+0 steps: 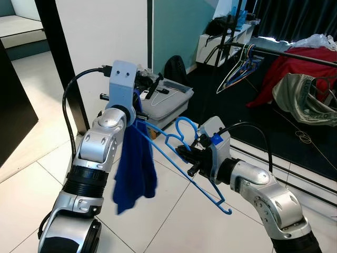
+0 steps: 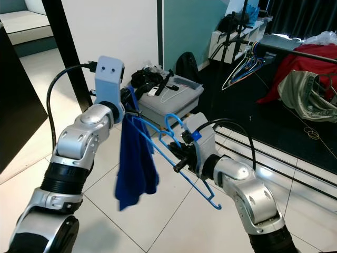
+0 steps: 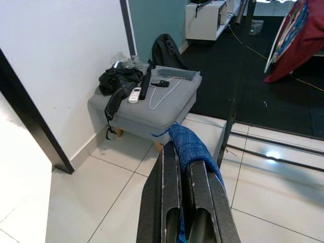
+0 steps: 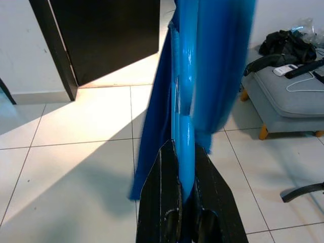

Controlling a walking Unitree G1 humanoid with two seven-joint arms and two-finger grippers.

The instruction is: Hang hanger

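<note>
open tiled floor (image 1: 174, 211) lies before the grey ottoman (image 1: 169, 105); behind it, the clothes rail (image 1: 295, 54) holds a few hangers (image 1: 239, 71).

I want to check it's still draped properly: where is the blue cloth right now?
In the left eye view the blue cloth hangs left of centre, pinched in the left claw; the right claw grips the hanger beside it, above the white tile floor.

Grey ottoman (image 3: 152, 114) carries remotes (image 3: 134, 94) on tiled floor (image 3: 91, 187).
</note>
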